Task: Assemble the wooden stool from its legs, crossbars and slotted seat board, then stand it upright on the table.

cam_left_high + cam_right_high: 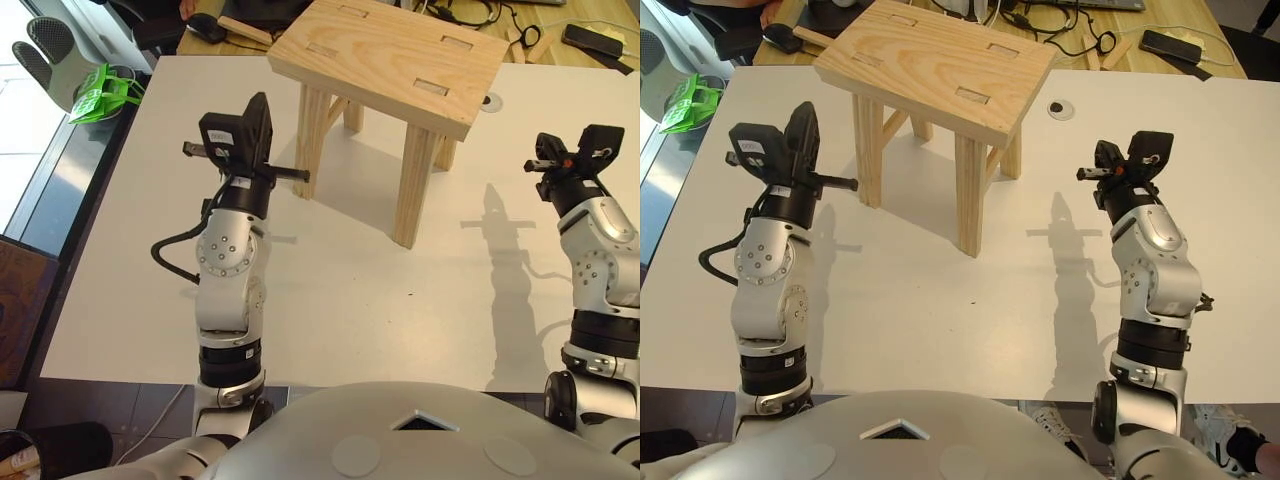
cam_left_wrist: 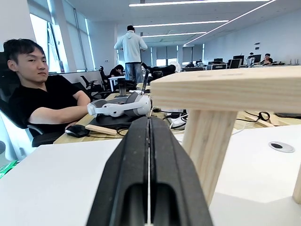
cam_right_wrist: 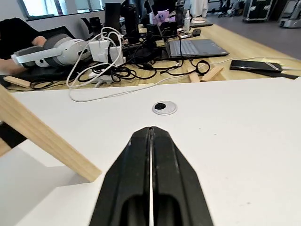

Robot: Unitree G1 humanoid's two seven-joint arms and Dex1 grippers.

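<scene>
1. Table, white: I see the stool standing upright on its far half.
2. Left gripper, fingers pressed together and empty, is near the stool.
3. Right gripper, also closed on nothing, is well apart from it.

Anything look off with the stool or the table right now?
Nothing stands out. The stool stands upright on the table, seat on top, legs down. The left gripper and right gripper are shut and empty.

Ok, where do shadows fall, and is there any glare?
Eye views: the stool shadows the table beneath it, the right gripper casts a shadow toward the stool; no glare. Left wrist view: bright ceiling strips, nothing washed out.
</scene>
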